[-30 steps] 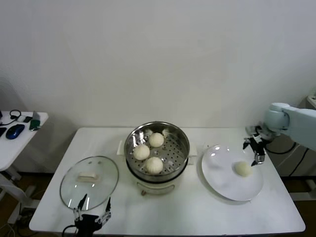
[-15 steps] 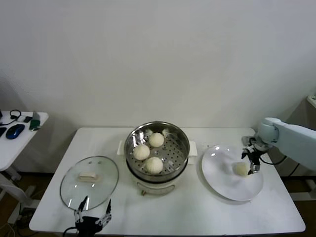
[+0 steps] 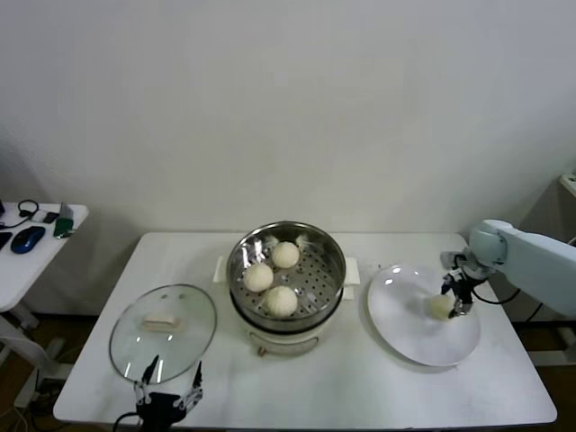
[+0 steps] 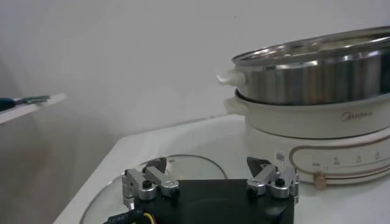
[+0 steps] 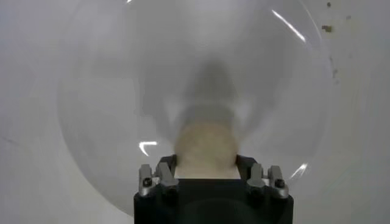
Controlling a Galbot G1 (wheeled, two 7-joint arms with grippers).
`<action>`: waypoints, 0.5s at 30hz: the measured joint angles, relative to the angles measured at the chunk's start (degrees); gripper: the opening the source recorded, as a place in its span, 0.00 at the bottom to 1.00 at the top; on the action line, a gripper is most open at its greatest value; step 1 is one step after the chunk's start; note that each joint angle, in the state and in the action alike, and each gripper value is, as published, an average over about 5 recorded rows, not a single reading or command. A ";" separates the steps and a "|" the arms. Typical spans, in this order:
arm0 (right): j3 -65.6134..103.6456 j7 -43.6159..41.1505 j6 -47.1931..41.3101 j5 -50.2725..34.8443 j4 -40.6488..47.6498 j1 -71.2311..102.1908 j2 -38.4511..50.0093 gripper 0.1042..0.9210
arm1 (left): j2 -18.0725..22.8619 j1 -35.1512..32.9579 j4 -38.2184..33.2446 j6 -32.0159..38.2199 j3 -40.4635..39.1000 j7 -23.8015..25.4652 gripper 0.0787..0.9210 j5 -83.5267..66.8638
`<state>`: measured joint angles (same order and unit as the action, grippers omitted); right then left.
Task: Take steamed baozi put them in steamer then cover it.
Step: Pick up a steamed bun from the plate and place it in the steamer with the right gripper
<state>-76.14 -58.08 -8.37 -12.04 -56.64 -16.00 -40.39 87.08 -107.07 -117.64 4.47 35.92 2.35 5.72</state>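
White plate: right end effector straddles baozi near centre.

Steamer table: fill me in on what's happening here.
The right claw is down on the white plate, its fingers either side of the last baozi. Three baozi already sit in the open steamer. The glass cover lies on the table to the steamer's left, not yet on. The left claw waits, open, at the table's near edge by the cover.
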 measured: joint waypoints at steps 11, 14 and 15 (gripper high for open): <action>-11.88 -0.60 -0.95 -10.22 -10.99 -20.54 -0.70 0.65 | 0.10 0.30 -0.65 -0.45 -0.48 0.01 0.88 0.27; -14.72 -0.58 -1.96 -14.64 -14.80 -27.97 -2.41 0.65 | -0.02 0.50 -0.83 -0.66 -0.45 0.07 0.88 0.20; -15.40 -0.51 -2.36 -16.22 -16.07 -30.28 -3.15 0.65 | -0.10 0.55 -0.89 -0.71 -0.42 0.09 0.88 0.16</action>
<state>-91.54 -58.59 -10.73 -28.26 -72.71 -46.28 -43.54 86.97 -106.52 -118.53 3.76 35.49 2.43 5.88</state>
